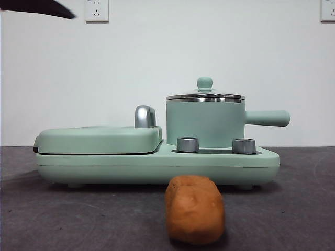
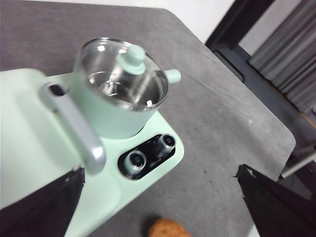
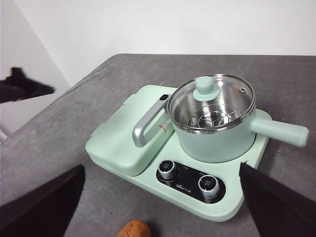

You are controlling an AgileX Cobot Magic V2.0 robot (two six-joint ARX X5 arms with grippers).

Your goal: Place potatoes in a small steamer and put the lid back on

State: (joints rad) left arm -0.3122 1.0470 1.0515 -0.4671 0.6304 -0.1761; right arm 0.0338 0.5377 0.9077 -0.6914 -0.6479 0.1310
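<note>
The griddle cover (image 1: 99,138) is lying at the left, the potato (image 1: 194,209) is sitting on the bench (image 1: 293,209) just in front of the cooker, and the pot (image 1: 205,124) is standing at the right with the lid (image 1: 205,96) closed on it. The potato is looking firm, fairly heavy and matte, so gripping across its narrow middle seems best; the lid seems light, best taken by its knob. The left tool (image 2: 158,197) and right tool (image 3: 158,197) are hovering wide open and empty. Only the wrist views are showing the steel rack under the glass.

Potato (image 2: 168,229) cut off at wrist pictures' edge; left wrist view blurred.
</note>
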